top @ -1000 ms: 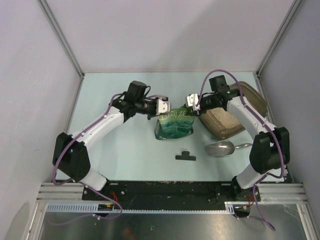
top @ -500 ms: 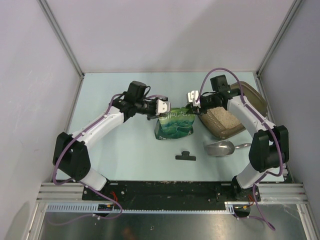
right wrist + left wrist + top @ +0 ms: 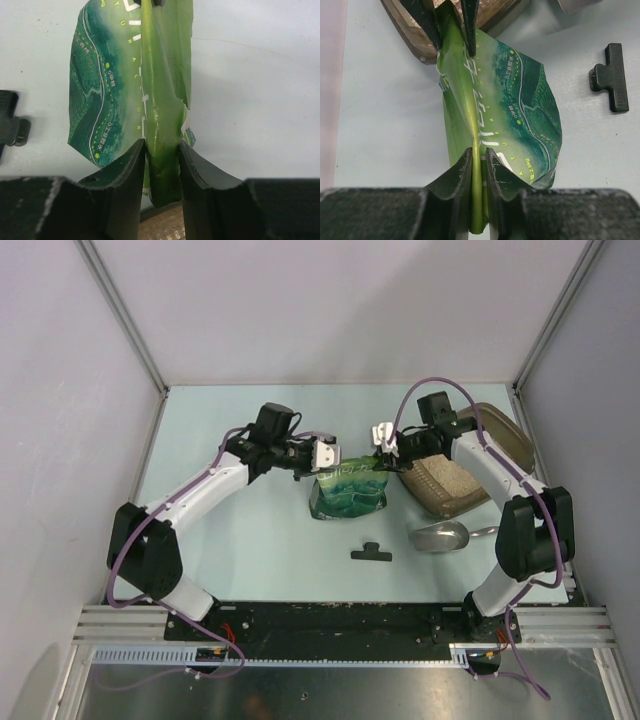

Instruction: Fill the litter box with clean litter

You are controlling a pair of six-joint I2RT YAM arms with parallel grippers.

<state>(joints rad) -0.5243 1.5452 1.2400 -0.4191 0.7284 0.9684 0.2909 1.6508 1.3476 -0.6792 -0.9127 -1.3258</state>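
The green printed pouch bag [image 3: 348,488] stands near the middle of the table. My left gripper [image 3: 328,453] is shut on the bag's top left edge [image 3: 476,165]. My right gripper [image 3: 381,448] is shut on the top right edge [image 3: 162,160]. The brown litter box [image 3: 505,445] lies at the right behind the right arm, with pale beige litter [image 3: 440,473] in it. The box corner shows in the left wrist view [image 3: 415,37] and a strip of litter under the right jaws [image 3: 160,227].
A silver metal scoop [image 3: 442,536] lies in front of the litter box. A black bag clip [image 3: 371,553] lies on the table in front of the bag, also in the left wrist view [image 3: 611,75]. Grey walls enclose the table.
My right gripper has closed further on the bag's right edge and moved slightly down. The left gripper holds almost still.
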